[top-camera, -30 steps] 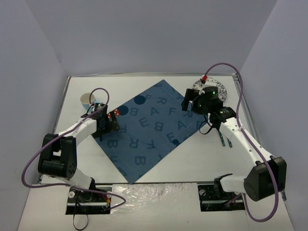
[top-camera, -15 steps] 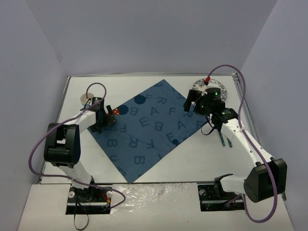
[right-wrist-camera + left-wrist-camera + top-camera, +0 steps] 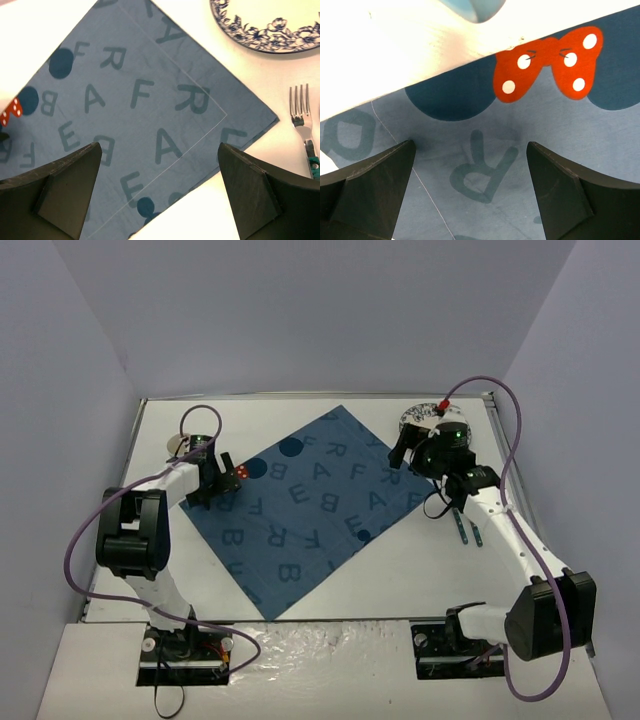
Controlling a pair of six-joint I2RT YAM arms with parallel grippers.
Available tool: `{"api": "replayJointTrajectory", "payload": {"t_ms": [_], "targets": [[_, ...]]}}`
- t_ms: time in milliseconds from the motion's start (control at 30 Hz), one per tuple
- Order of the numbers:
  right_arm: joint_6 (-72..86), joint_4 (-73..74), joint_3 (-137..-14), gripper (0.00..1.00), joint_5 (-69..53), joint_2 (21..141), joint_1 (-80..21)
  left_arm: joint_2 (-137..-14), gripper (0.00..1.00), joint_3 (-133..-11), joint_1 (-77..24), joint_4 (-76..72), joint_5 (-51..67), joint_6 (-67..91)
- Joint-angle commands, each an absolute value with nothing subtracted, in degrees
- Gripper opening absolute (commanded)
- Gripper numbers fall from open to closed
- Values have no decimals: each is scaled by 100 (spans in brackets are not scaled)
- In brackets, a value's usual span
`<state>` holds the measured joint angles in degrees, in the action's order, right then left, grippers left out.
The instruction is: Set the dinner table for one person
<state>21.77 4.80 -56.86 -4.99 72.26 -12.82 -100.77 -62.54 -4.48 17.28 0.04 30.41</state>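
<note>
Bench [image 3: 400,580], matte, plain white and rectangular, spreads under both arms inside the grey enclosure. A blue lettered placemat [image 3: 310,510] lies skewed across its middle, with a floral-rimmed plate [image 3: 270,25] and a fork [image 3: 300,112] to the right. The left gripper [image 3: 470,155] and right gripper [image 3: 159,147] hover, jaws spread and empty.

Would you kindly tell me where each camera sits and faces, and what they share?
Top external: above, behind the arm bases, overlooking the white rectangular tabletop; both arms show.
Left wrist: on the left arm, facing down at the red dotted bow on the blue lettered cloth placemat; open left pincer.
Right wrist: on the right arm, facing down at placemat, blue-flowered white plate, silver fork; open right pincer.
All share the placemat.
</note>
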Motion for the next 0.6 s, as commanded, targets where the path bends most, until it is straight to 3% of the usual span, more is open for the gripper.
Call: {"api": "replayJointTrajectory", "payload": {"t_ms": [0, 267, 567], "targets": [[2588, -201, -5695, 98, -510, 6954, -928, -9842, 91, -6665, -413, 1739, 0, 2865], [3309, -825, -5732, 100, -721, 7492, 310, -8391, 92, -7398, -431, 2804, 306, 2346], [3841, -1350, -6290, 96, -878, 8957, 1104, -6799, 97, -6552, -431, 3232, 412, 1875]]}}
